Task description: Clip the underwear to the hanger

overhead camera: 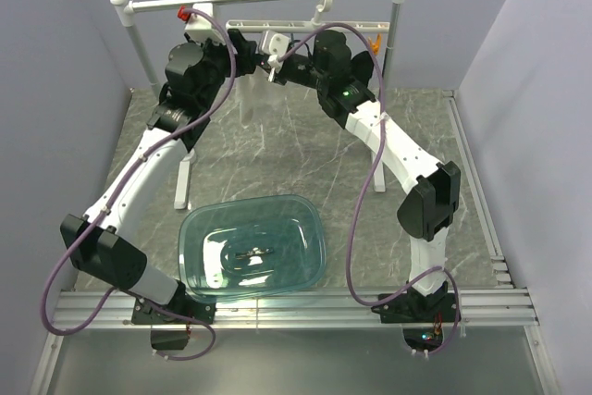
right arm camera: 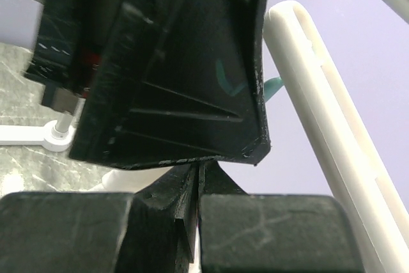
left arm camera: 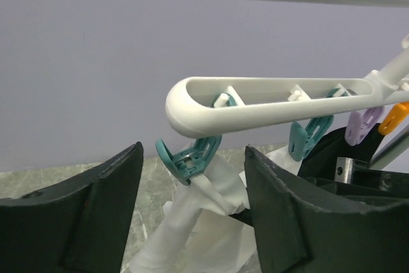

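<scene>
My left end effector [left arm camera: 193, 180] gaped wide below the teal peg [left arm camera: 188, 158] pinching the underwear [left arm camera: 192, 238] at the hanger's [left arm camera: 255, 103] nine o'clock end; my right end effector [right arm camera: 197, 187] was closed tight.

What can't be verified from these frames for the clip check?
Right wrist: whether the shut right gripper pinches anything; a black housing blocks the view.
Left wrist: whether the second teal peg bites the underwear; a left finger hides the cloth below it.
Top external: the hanger pegs, too small and behind both arms.
</scene>
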Tool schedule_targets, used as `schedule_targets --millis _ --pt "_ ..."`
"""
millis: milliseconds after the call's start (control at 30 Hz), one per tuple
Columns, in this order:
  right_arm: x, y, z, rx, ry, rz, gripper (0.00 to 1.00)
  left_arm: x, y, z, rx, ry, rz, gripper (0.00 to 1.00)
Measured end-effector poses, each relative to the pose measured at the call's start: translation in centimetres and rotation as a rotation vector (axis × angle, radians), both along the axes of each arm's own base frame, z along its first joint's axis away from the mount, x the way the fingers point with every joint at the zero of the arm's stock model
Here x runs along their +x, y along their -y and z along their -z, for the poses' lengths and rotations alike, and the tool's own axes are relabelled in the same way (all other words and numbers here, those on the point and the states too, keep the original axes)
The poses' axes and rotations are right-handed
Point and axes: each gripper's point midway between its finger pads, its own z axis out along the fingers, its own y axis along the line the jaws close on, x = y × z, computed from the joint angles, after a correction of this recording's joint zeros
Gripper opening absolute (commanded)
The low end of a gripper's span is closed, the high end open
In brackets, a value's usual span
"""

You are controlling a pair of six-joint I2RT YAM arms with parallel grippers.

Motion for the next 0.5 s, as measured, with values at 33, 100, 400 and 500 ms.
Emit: schedule_targets --millis 33,100,400,500 --pt "0.0 0.0 0.0 0.001 0.000 0.000 0.00 -0.2 0.0 -0.1 -0.002 0.005 0.001 0.72" --pt "0.0 0.0 -0.2 0.004 0.005 0.000 0.00 -0.5 -0.2 -0.4 -0.007 0.016 0.003 0.80" --pt "-0.2 0.1 0.2 0.004 0.005 0.003 0.00 -3.2 -1.1 -1.2 -0.026 0.053 0.012 0.99" --pt "-0.2 0.2 1.0 -0.005 -0.008 0.003 0.06 -4.3 -1.6 -0.8 -0.029 0.047 0.011 0.99"
